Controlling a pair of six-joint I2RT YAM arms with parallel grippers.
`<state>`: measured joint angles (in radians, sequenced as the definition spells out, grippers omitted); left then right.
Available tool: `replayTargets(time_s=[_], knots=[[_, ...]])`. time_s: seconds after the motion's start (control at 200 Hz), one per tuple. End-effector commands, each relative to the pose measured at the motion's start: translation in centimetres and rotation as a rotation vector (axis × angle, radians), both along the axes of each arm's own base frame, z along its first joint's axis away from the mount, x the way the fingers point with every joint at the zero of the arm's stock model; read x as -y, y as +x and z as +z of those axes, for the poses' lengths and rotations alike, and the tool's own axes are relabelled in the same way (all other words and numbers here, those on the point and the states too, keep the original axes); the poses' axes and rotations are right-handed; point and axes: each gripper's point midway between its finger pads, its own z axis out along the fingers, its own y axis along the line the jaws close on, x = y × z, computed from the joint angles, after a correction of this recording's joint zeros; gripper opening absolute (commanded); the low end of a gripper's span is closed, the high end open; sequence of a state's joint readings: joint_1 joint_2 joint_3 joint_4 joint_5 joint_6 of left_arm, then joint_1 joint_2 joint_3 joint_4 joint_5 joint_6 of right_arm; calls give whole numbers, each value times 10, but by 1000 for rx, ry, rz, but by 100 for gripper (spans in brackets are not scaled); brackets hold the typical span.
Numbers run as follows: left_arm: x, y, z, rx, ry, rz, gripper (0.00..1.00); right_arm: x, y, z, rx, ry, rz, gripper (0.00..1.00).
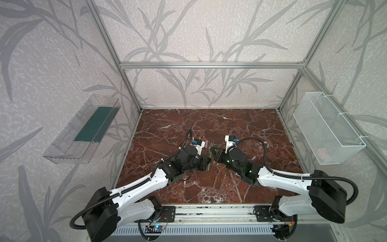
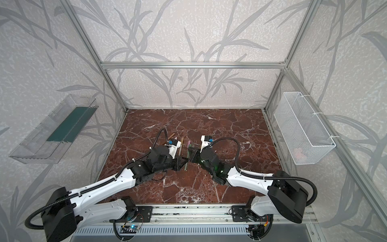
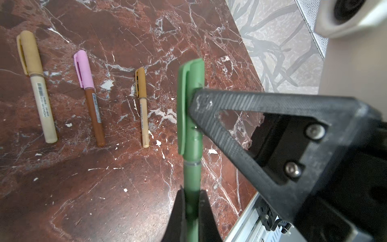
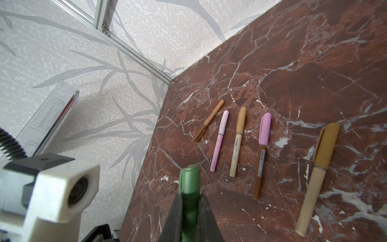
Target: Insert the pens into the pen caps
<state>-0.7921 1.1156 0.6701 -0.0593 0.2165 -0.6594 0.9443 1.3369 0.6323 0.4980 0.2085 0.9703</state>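
A green pen [image 3: 191, 178] with a green pen cap [image 3: 189, 104] on its end is held in the air between both arms. My left gripper [image 3: 191, 194] is shut on the pen's body. My right gripper [image 4: 189, 197] is shut on the green cap [image 4: 189, 180], and one of its fingers [image 3: 209, 104] shows against the cap in the left wrist view. In both top views the two grippers meet tip to tip over the table's middle, around the green pen [image 2: 186, 165]. Several other capped pens lie in a row on the table, among them a pink cap on a brown pen [image 4: 261, 155].
The row also holds a gold-capped tan pen [image 4: 316, 178], a gold-capped cream pen [image 4: 237, 140], a pink pen [image 4: 219, 140] and a thin brown pen [image 4: 209, 120]. A clear bin [image 1: 83, 130] hangs on the left wall, a white mesh basket [image 1: 328, 127] on the right.
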Motion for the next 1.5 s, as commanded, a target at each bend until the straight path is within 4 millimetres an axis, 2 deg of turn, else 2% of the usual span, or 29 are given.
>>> replayTargets(time_s=[0.0, 0.115, 0.295, 0.325, 0.7, 0.835, 0.99, 1.209, 1.289, 1.399, 1.494], knots=[[-16, 24, 19, 116, 22, 112, 0, -7, -19, -23, -107, -46, 60, 0], [-25, 29, 16, 142, 73, 147, 0, -4, -28, -31, -137, -65, 67, 0], [-25, 33, 16, 146, 87, 155, 0, -2, -37, -38, -141, -100, 64, 0], [-25, 33, 16, 146, 86, 157, 0, -8, -47, -39, -138, -107, 89, 0], [-26, 34, 19, 148, 89, 168, 0, -18, -66, -39, -92, -152, 76, 0], [-26, 34, 18, 146, 91, 165, 0, -18, -64, -38, -81, -162, 62, 0], [-21, 34, 16, 137, 86, 142, 0, -10, -55, -23, -30, -155, 25, 0], [-10, 29, 16, 129, 53, 95, 0, -9, -50, -11, -10, -164, 23, 15], [-10, 30, 14, 126, 58, 95, 0, -5, -48, -7, -2, -159, 12, 25], [-10, 30, 10, 115, 72, 92, 0, 8, -47, 0, 18, -176, -21, 41], [-8, 33, -1, 93, 99, 92, 0, 30, -43, 3, 26, -205, -72, 50]])
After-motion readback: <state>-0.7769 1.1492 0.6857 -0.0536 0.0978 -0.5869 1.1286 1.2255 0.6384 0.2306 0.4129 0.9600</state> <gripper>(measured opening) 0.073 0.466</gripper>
